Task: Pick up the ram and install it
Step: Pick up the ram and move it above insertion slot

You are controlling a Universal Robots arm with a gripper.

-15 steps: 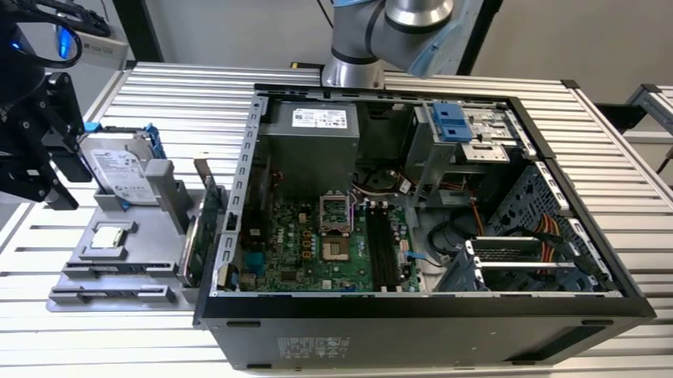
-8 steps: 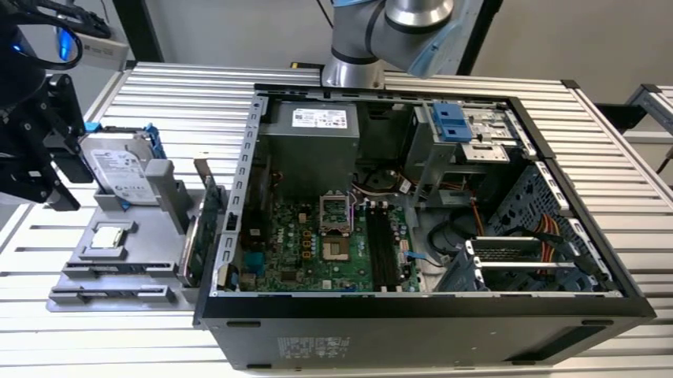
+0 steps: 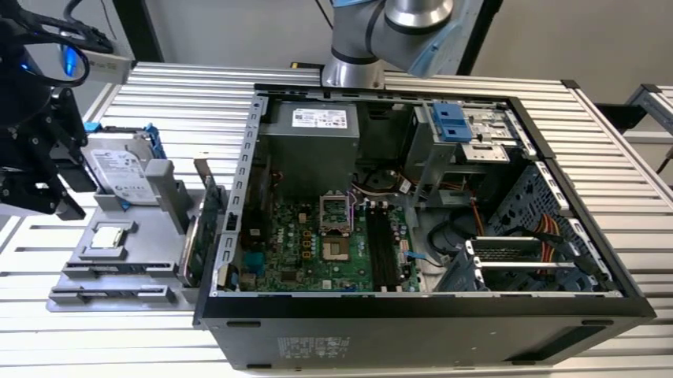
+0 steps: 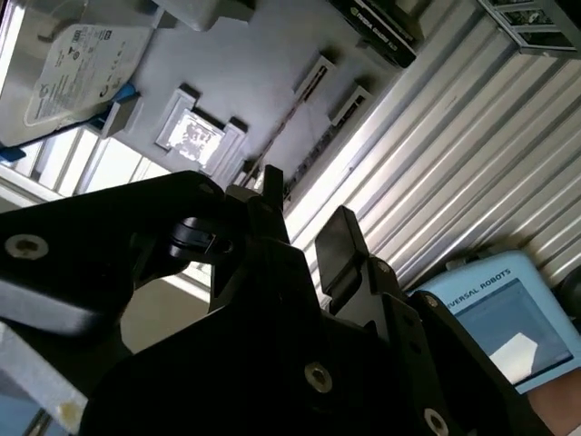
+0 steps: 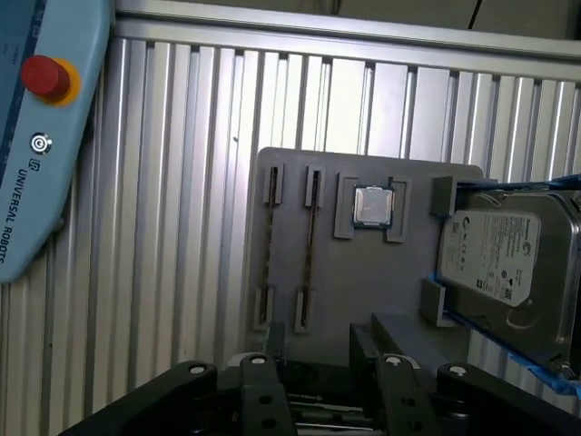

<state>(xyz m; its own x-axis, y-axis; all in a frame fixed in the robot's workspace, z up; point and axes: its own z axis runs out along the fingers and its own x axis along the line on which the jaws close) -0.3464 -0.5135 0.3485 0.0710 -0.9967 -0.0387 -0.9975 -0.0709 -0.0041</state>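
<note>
The ram (image 5: 309, 254) stands on edge in a slot of the grey tray (image 5: 381, 291) and reads as a thin dark line; it also shows in the second wrist view (image 4: 292, 116). My gripper (image 5: 318, 359) hovers above the tray, a little off the ram's end, with its black fingers (image 5: 272, 363) apart and nothing between them. In the second wrist view the gripper (image 4: 304, 218) shows the same gap. In the exterior view the gripper (image 3: 63, 197) hangs at the far left, over the tray (image 3: 137, 236). The motherboard's black memory slots (image 3: 381, 252) lie in the open computer case.
On the tray sit a processor chip (image 5: 370, 205), a hard drive (image 5: 495, 263) and upright green cards (image 3: 205, 224). The open computer case (image 3: 421, 315) fills the middle of the ribbed metal table (image 5: 182, 182). A blue teach pendant (image 5: 36, 136) lies beside the tray.
</note>
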